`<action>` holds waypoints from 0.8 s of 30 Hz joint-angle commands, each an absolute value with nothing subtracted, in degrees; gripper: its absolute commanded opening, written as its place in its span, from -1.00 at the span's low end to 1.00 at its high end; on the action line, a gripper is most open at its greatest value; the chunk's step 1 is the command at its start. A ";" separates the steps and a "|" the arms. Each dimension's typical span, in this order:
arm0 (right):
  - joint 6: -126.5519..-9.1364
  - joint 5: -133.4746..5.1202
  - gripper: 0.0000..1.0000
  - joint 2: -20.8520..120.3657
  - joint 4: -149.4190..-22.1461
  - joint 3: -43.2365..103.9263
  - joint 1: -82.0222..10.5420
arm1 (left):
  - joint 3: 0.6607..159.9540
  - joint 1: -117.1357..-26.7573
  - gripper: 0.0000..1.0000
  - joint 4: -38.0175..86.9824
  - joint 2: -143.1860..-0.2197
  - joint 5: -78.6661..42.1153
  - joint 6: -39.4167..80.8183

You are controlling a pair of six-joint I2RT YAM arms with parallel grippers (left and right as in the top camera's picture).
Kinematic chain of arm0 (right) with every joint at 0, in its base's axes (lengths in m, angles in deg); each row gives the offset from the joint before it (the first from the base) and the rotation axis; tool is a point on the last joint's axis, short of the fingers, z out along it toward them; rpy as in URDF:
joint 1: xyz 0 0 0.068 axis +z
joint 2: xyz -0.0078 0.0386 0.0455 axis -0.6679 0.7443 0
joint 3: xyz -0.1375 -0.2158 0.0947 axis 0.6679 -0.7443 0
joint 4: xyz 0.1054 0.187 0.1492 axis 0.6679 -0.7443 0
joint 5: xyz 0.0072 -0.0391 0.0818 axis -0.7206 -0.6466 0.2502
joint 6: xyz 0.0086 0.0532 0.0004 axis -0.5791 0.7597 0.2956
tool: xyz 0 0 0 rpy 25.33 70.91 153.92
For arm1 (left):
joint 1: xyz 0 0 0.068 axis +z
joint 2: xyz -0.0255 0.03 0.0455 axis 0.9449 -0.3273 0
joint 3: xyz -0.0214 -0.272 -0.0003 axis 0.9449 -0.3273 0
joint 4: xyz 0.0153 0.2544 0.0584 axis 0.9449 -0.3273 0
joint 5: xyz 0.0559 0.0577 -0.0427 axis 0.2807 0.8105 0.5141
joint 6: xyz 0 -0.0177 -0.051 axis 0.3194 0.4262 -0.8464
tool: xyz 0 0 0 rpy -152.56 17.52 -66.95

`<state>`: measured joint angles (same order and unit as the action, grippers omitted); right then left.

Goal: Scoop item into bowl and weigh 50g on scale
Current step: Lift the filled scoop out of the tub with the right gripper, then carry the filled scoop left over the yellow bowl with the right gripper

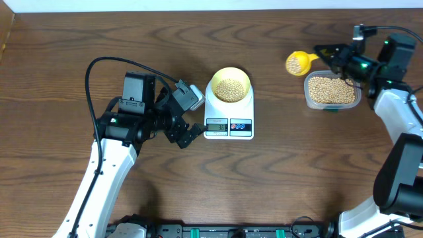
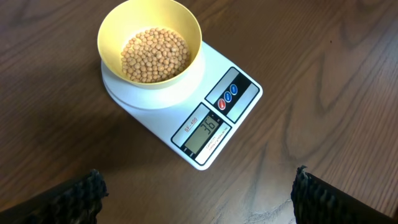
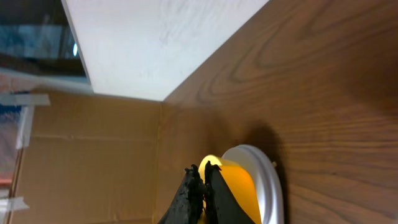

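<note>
Holds left hand (image 1: 197,114) wide open, empty, just beside scale (image 1: 241,127), with bowl (image 1: 246,80) of beans (image 1: 229,90) seated on its platform. Shows 36 on display (image 1: 217,127). Clamps closed right hand (image 1: 327,54) on bean-filled yellow scoop (image 1: 299,63), near clear tub (image 1: 332,106) on surface (image 1: 277,178)

Robotics lab bench: wood-grain table (image 1: 66,53), cardboard backing (image 3: 93,155), cabled robot arm (image 1: 109,168).
</note>
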<state>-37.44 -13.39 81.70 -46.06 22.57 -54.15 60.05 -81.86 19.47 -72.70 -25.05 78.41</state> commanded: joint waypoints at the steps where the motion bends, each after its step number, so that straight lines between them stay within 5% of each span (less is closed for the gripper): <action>1: -38.75 -14.86 -0.97 82.25 -45.86 22.33 -51.23 | 59.63 -81.62 0.95 19.27 -73.05 -25.79 79.20; 24: -38.69 -22.83 -0.97 82.25 -42.06 22.33 -39.20 | 59.63 -81.62 0.96 19.27 -73.05 -25.79 79.20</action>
<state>-37.83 -20.32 81.70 -42.36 22.51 -40.38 60.05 -81.86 19.47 -72.70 -25.05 78.41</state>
